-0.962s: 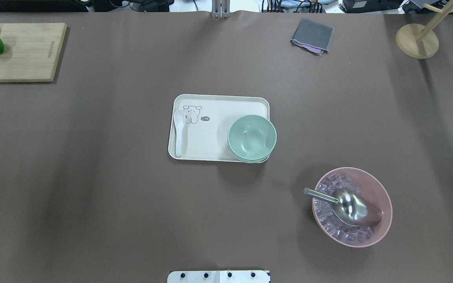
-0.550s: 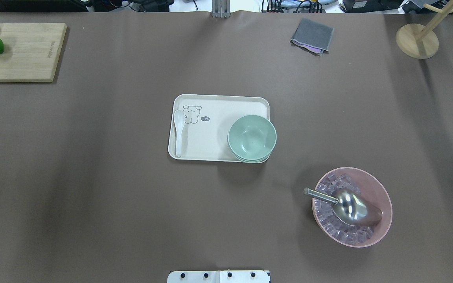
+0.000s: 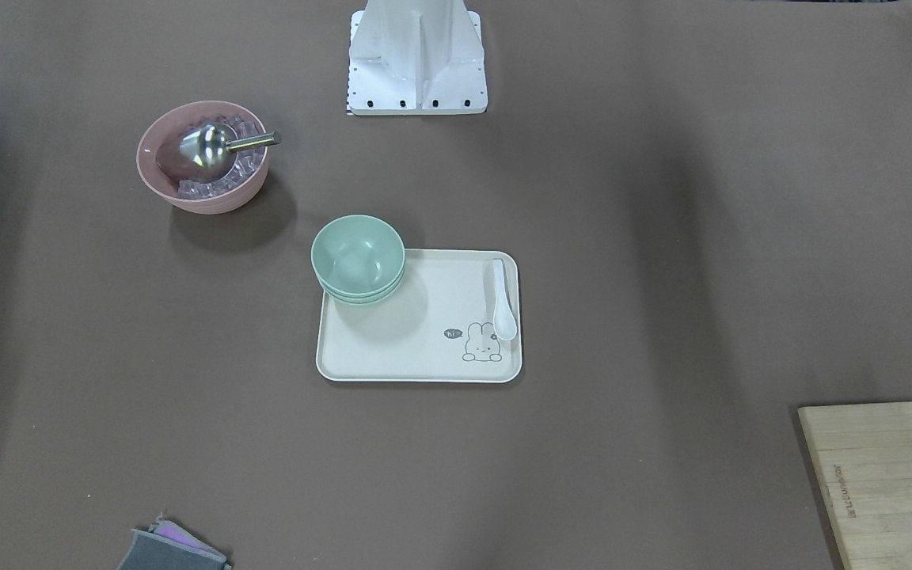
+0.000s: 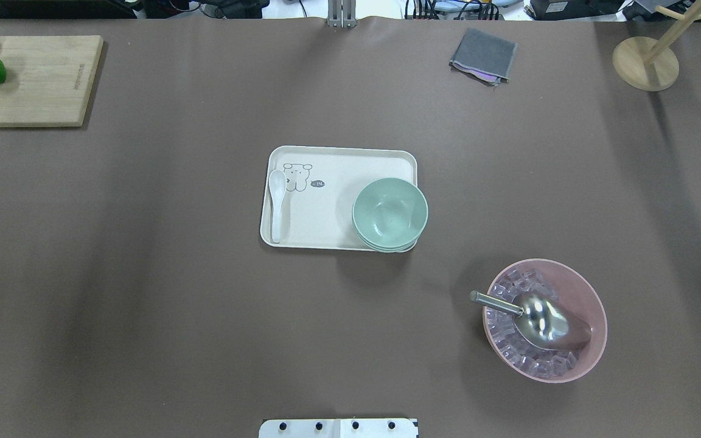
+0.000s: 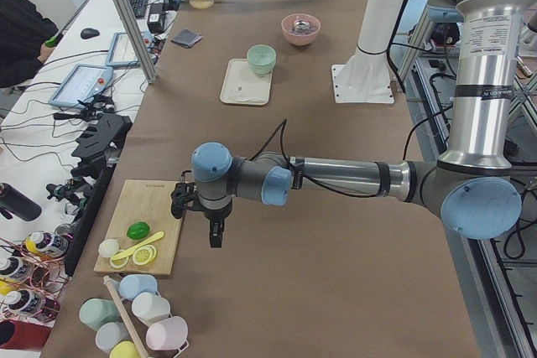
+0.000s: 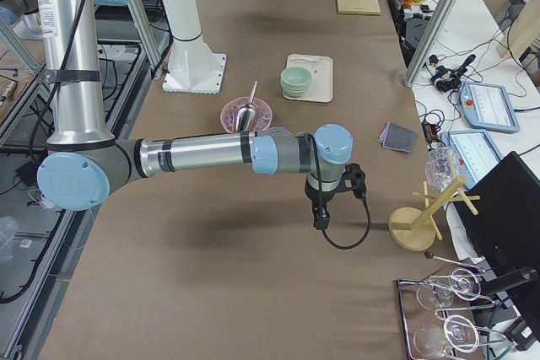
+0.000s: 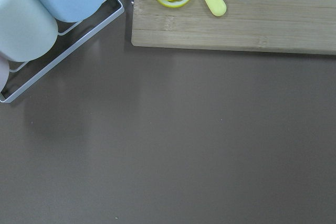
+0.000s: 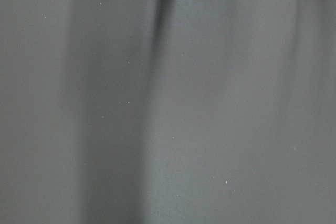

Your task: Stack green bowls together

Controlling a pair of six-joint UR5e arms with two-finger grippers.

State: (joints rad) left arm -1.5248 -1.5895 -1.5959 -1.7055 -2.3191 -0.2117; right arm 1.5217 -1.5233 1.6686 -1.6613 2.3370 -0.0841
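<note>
The green bowls sit nested in one stack on the right end of a cream tray. The stack also shows in the front view, the left side view and the right side view. My left gripper hangs far from the stack, beside the wooden cutting board. My right gripper hangs over bare table at the other end, near a wooden rack. Each gripper shows only in a side view, so I cannot tell whether it is open or shut.
A white spoon lies on the tray's left end. A pink bowl with ice cubes and a metal scoop stands front right. A grey cloth lies far right. The board holds lime and lemon pieces. Cups sit in a rack.
</note>
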